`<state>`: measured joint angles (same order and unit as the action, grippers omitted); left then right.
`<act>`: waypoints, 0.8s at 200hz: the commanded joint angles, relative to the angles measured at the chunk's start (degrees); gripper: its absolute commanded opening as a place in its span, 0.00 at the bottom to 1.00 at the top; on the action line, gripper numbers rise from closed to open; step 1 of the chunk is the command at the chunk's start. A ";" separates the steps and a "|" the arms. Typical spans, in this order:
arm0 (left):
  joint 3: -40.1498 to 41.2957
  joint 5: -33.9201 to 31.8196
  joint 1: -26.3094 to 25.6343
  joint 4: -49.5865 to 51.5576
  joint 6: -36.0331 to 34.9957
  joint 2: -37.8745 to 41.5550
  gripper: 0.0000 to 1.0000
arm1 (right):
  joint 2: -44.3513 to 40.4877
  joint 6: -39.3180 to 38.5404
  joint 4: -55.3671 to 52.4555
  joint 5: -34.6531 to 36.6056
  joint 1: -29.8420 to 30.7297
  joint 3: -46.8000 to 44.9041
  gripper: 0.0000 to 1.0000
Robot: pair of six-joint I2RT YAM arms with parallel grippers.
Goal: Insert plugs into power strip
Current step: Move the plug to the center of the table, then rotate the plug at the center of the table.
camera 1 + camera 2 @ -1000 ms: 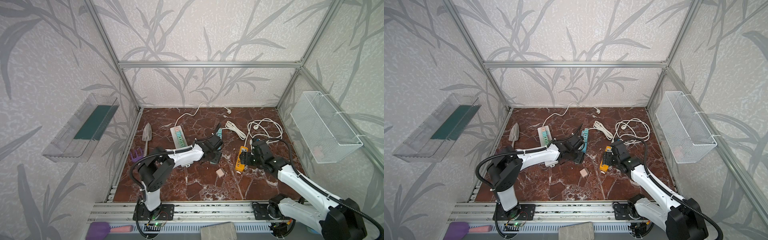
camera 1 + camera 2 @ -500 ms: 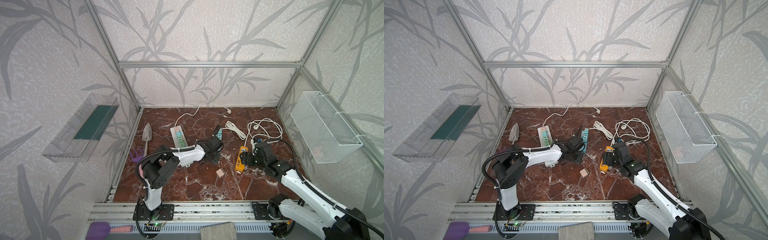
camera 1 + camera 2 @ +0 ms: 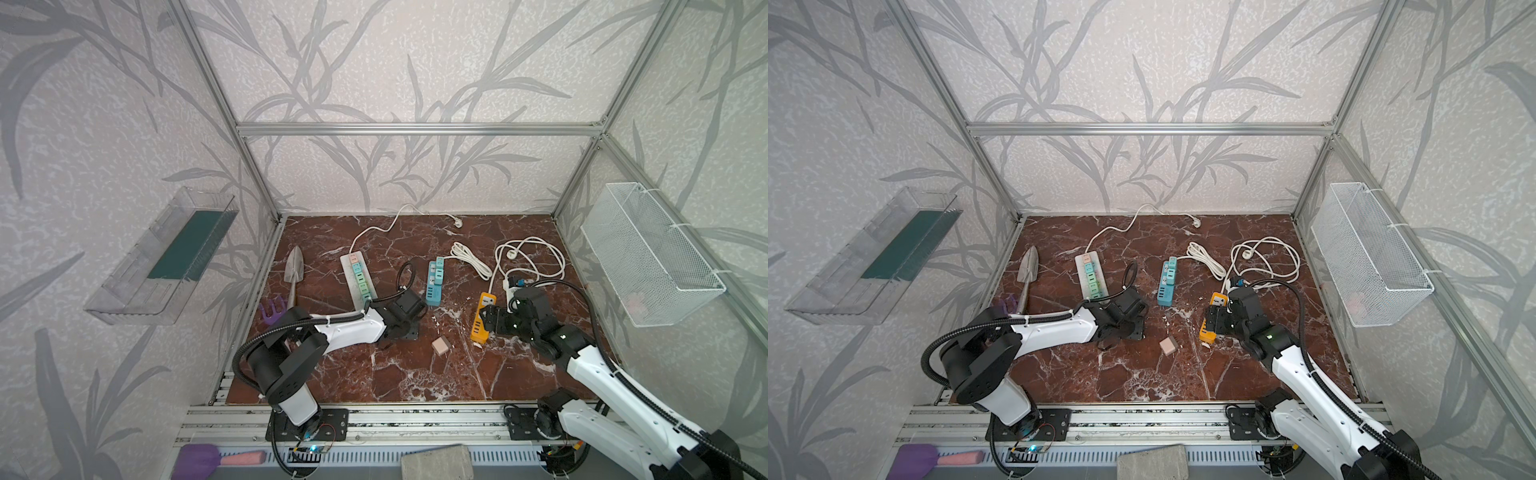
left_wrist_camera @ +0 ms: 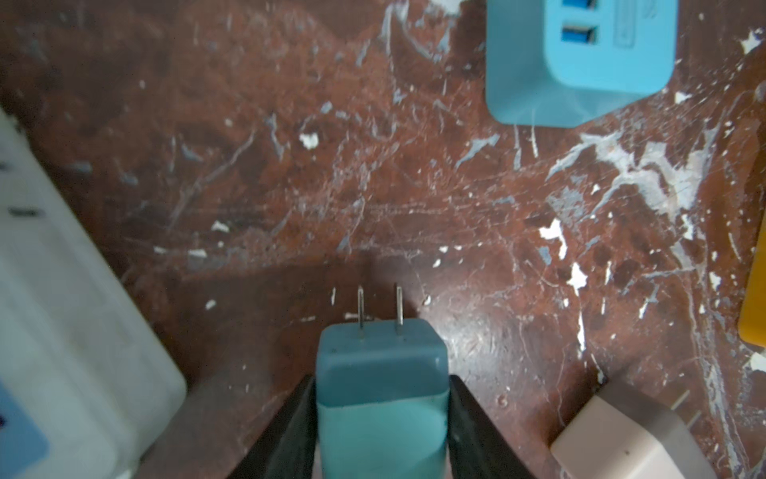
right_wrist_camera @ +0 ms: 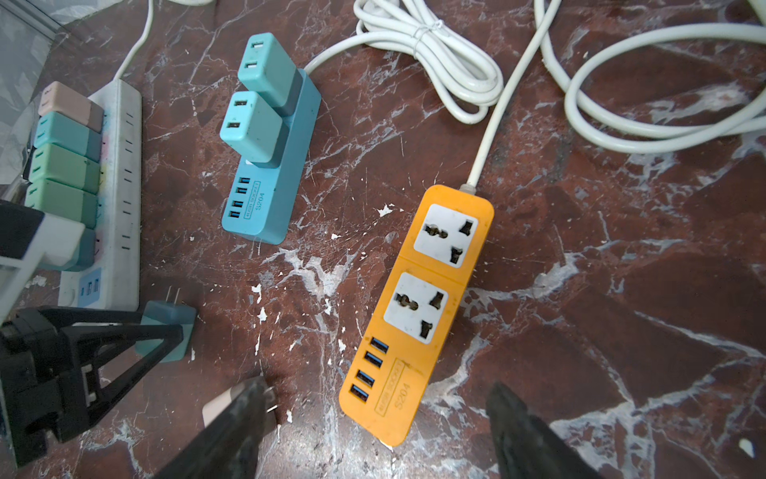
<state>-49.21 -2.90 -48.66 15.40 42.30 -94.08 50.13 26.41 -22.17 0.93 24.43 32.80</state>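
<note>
A teal plug (image 4: 381, 373) sits between the fingers of my left gripper (image 4: 381, 381), prongs pointing forward, low over the marble floor; the jaws press both its sides. In the right wrist view this teal plug (image 5: 166, 327) lies near the end of the white power strip (image 5: 124, 186), which carries several plugs. A pale pink plug (image 3: 440, 345) lies loose on the floor. My right gripper (image 5: 377, 394) hangs open over the near end of the orange power strip (image 5: 418, 315), whose two sockets are free. The blue power strip (image 5: 277, 174) holds two teal plugs.
White cords (image 3: 532, 257) coil at the back right. A metal trowel (image 3: 296, 266) and a purple hand rake (image 3: 272, 309) lie by the left wall. A wire basket (image 3: 648, 253) hangs on the right wall, a clear shelf (image 3: 166, 253) on the left.
My left gripper has drawn back a little toward the near left with the teal plug. The right gripper has shifted slightly over the orange strip and stays open.
</note>
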 commanded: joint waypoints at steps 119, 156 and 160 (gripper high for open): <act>-3.11 12.35 -3.67 -13.16 11.79 -2.21 0.76 | -2.23 -1.80 -2.09 1.61 -0.09 -0.08 0.85; -6.74 10.62 -3.81 -16.53 9.69 -6.33 0.76 | -2.96 -1.98 -2.56 2.67 -0.17 -0.27 0.85; -7.28 10.20 -3.77 -16.58 9.01 -6.76 0.76 | -3.09 -1.98 -2.64 2.74 -0.26 -0.34 0.85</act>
<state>-53.60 8.73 -52.42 2.17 52.31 -98.87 48.49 25.15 -23.55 2.22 24.36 32.73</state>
